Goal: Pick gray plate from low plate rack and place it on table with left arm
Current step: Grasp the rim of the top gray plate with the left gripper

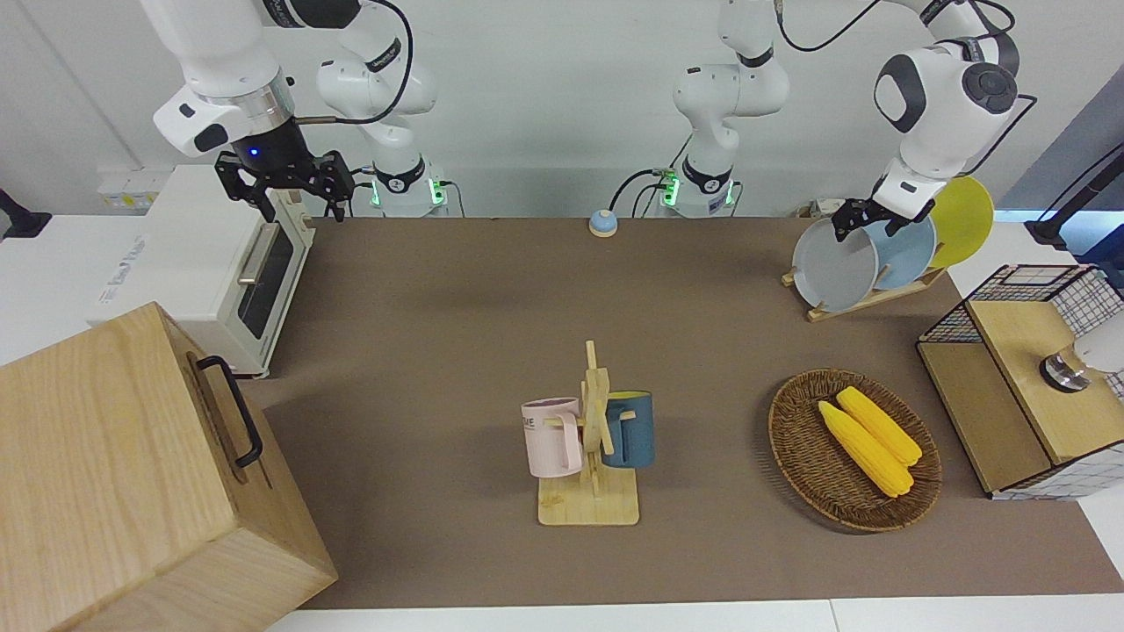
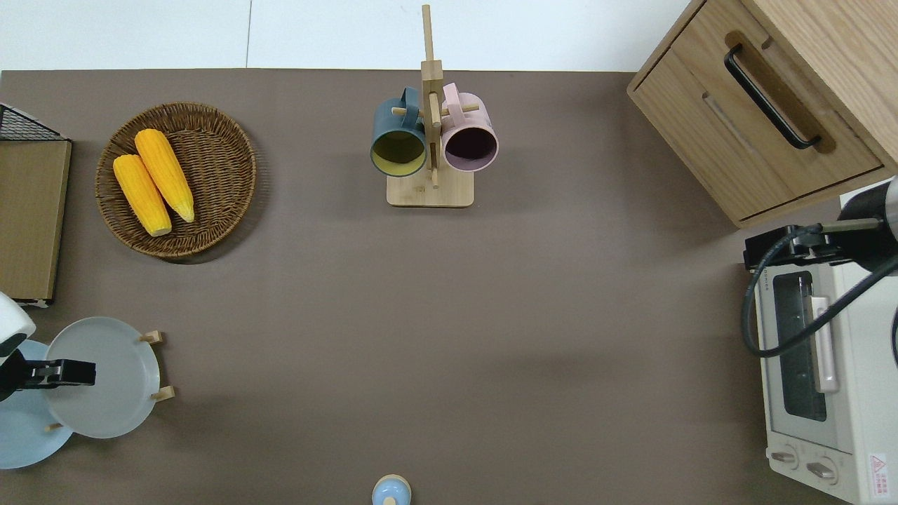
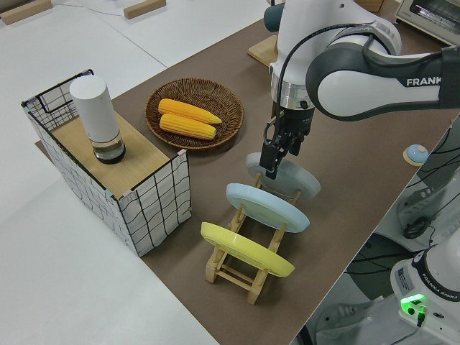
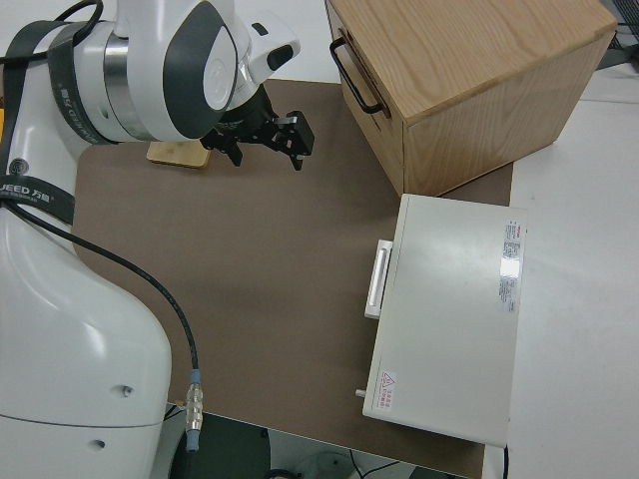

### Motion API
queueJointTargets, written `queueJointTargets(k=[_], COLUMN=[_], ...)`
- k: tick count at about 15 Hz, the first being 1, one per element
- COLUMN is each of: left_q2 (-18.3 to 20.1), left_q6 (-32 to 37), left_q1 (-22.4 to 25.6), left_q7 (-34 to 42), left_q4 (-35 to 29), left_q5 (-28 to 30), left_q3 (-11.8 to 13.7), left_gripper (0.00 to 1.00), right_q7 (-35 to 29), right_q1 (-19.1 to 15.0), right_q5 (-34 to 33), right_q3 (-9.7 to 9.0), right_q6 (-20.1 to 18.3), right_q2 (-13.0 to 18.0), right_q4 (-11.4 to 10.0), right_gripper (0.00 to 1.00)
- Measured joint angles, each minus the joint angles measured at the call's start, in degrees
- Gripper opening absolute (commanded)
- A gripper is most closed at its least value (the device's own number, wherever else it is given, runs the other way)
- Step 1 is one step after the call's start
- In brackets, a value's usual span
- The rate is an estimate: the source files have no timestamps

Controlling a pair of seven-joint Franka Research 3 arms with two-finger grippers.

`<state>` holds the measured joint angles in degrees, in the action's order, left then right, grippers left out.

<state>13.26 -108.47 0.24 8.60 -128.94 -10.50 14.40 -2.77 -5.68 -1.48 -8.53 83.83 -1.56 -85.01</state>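
Three plates racked at bench corner, gray plate (image 1: pixel 834 264) foremost. Left tool (image 1: pixel 865 217) at its upper rim, still open. Grip rim squarely; lift clear of pegs.

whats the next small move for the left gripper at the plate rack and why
Probably lower the left gripper a little onto the upper rim of the gray plate and close. The gripper is at that rim, and the plate still leans in the low plate rack, next to the light blue plate. It is open and has no grip yet. The right arm is parked.
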Motion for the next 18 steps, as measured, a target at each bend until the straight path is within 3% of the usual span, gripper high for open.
queueJointTargets(k=[4, 5, 9, 10, 11, 18], left_q2=[0.0, 0.1, 0.2, 0.3, 0.3, 0.4], left_q6=[-3.1, -3.3, -3.3, -3.3, -3.3, -3.4], left_q1=[0.7, 0.8, 0.9, 0.9, 0.9, 0.8], left_q7=[0.0, 0.1, 0.1, 0.1, 0.1, 0.1], left_q4=[-2.4, -2.5, -2.6, -2.6, -2.6, -2.7], left_q5=[-0.1, -0.1, -0.1, -0.1, -0.1, 0.1], left_q3=[0.0, 0.0, 0.0, 0.0, 0.0, -0.4], left_gripper=[0.96, 0.84, 0.13, 0.04, 0.0, 0.0], right_q7=[0.0, 0.0, 0.0, 0.0, 0.0, 0.0], right_q1=[0.0, 0.0, 0.0, 0.0, 0.0, 0.0], right_q5=[0.0, 0.0, 0.0, 0.0, 0.0, 0.0], right_q3=[0.0, 0.0, 0.0, 0.0, 0.0, 0.0], right_q6=[0.0, 0.0, 0.0, 0.0, 0.0, 0.0], right_q2=[0.0, 0.0, 0.0, 0.0, 0.0, 0.0], right_q4=[0.0, 0.0, 0.0, 0.0, 0.0, 0.0], right_gripper=[0.983, 0.983, 0.983, 0.983, 0.983, 0.983])
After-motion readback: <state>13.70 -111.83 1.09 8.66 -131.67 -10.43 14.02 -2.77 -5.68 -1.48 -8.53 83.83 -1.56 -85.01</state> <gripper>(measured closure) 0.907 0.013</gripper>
